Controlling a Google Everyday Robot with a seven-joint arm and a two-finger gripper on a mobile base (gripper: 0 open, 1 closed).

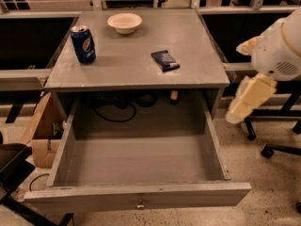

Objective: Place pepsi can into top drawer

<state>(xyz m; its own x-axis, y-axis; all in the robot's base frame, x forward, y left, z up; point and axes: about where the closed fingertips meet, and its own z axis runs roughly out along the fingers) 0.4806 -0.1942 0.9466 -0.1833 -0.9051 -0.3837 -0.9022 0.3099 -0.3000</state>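
Cardboard box (41,135): brown, open-topped, at the lower left of the frame, just beside the drawer's left wall.

Pepsi can (83,44): small upright cylinder of dark-blue aluminium with a silver top and a round red-white-blue logo. It stands at the upper left of the frame on the table top (141,67), near its left edge and well apart from the drawer below.

Table top: flat grey painted wood with a matte surface and straight edges.

Bowl (124,22): shallow, round, cream-coloured with a smooth rim. It sits at the back of the table top, right of the can and apart from it.

Cables (115,112): black loops lying in the dark recess under the table top, behind the drawer.

Top drawer (141,161): wide, shallow box of grey wood with plain sides and a bare bottom, pulled out toward the lower edge of the frame.

Knob (139,205): small, metal, at the centre of the drawer's front panel.

Snack packet (165,60): flat, dark-blue, rectangular, lying askew right of centre on the table top.

Gripper (245,102): cream, blocky end piece hanging below a rounded white arm housing (277,51) at the right edge of the frame. It is beside the cabinet's right side, clear of can and drawer. It is fully open, and nothing is seen in it.

Chair base (277,149): black wheeled legs on speckled floor at the lower right.
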